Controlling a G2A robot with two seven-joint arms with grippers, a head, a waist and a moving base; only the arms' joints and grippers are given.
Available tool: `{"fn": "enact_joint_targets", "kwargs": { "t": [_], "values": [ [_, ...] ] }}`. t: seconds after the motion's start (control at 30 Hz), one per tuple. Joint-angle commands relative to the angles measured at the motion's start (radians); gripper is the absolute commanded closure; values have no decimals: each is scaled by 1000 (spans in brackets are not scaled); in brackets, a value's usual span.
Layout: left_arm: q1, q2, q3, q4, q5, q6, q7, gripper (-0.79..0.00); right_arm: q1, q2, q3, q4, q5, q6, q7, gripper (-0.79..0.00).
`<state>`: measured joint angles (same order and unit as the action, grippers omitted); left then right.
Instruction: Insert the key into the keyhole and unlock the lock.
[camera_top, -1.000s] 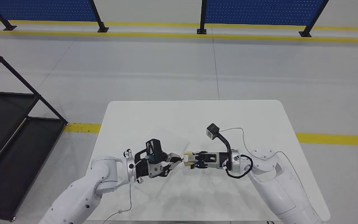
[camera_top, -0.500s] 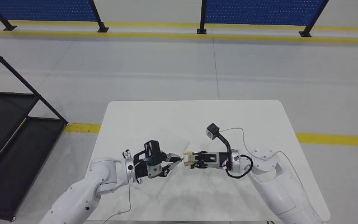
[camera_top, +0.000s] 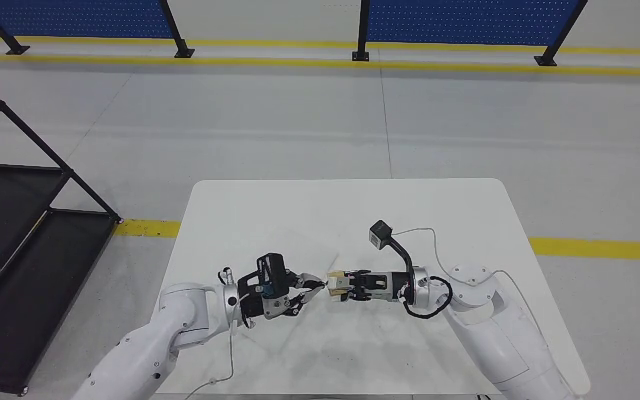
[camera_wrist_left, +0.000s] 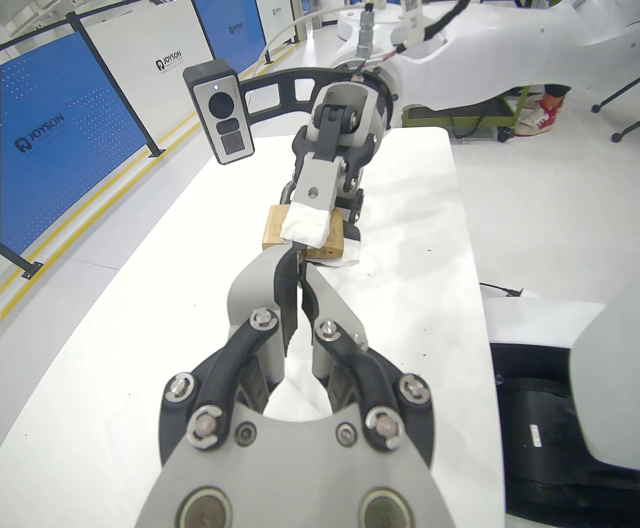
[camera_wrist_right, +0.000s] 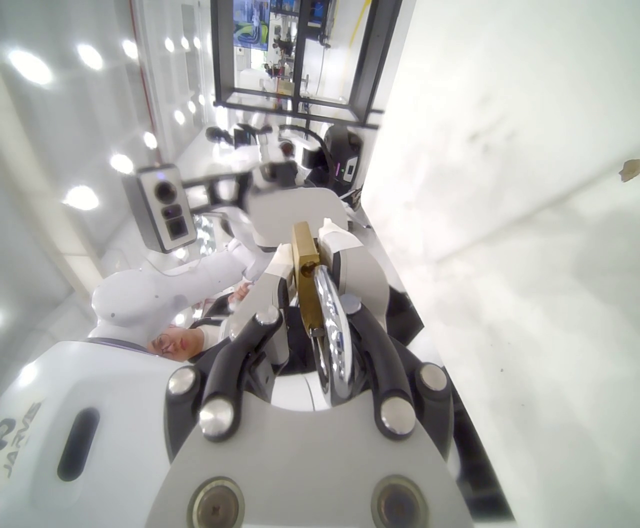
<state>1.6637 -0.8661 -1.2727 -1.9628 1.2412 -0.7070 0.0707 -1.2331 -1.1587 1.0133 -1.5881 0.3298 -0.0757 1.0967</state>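
Brass padlock (camera_wrist_left: 274, 230): clamped in the right gripper (camera_wrist_left: 325, 237), held over the near middle of the white table (camera_wrist_left: 150, 300), chrome shackle toward that wrist; key (camera_wrist_left: 301, 256): pinched in the closed left gripper (camera_wrist_left: 300, 265), tip touching the padlock's base; blue panels (camera_wrist_left: 65, 130) behind carry dark lettering.

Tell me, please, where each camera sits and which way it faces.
Top view: above the arms, looking down at the table; left gripper and right gripper show.
Left wrist view: behind the left gripper, facing the right gripper and padlock.
Right wrist view: behind the right gripper, facing the left gripper.
Both wrist views share the padlock.
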Motion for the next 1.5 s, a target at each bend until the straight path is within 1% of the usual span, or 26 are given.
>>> {"fn": "enact_joint_targets", "kwargs": {
  "t": [0.0,0.17,0.37,0.47,0.53,0.8,0.83,0.9,0.93,1.07,1.17,1.33,1.47],
  "values": [
    [7,-1,-7,4,-7,4,31,-785,0,0,0,0,0,0,0,0],
    [45,3,-56,41,-36,13,68,-785,0,0,0,0,0,0,0,0],
    [134,12,-180,90,-99,34,130,-785,0,0,0,0,0,0,0,0],
    [185,15,-242,99,-125,36,164,-785,0,0,0,0,0,0,0,0],
    [215,15,-269,97,-149,36,174,-785,0,0,0,0,0,0,0,0],
    [219,15,-272,96,-154,36,175,-785,0,0,0,0,0,0,0,0],
    [219,15,-272,96,-154,36,175,-785,-4,1,5,-1,-19,6,-26,0],
    [219,15,-272,96,-154,36,175,-785,-8,10,22,-12,-108,59,-66,0],
    [219,15,-272,96,-154,36,175,-785,-11,16,31,-18,-166,109,-83,0],
    [219,15,-272,96,-154,36,175,-785,-16,34,33,-82,-355,327,-90,0],
    [219,15,-272,96,-154,36,175,-785,-13,41,17,-103,-432,436,-68,0],
    [219,15,-272,96,-154,36,175,-785,14,39,-32,-86,-508,546,-59,0],
    [219,15,-272,96,-154,36,175,-785,43,33,-73,-60,-539,601,-63,0]
  ]
}}
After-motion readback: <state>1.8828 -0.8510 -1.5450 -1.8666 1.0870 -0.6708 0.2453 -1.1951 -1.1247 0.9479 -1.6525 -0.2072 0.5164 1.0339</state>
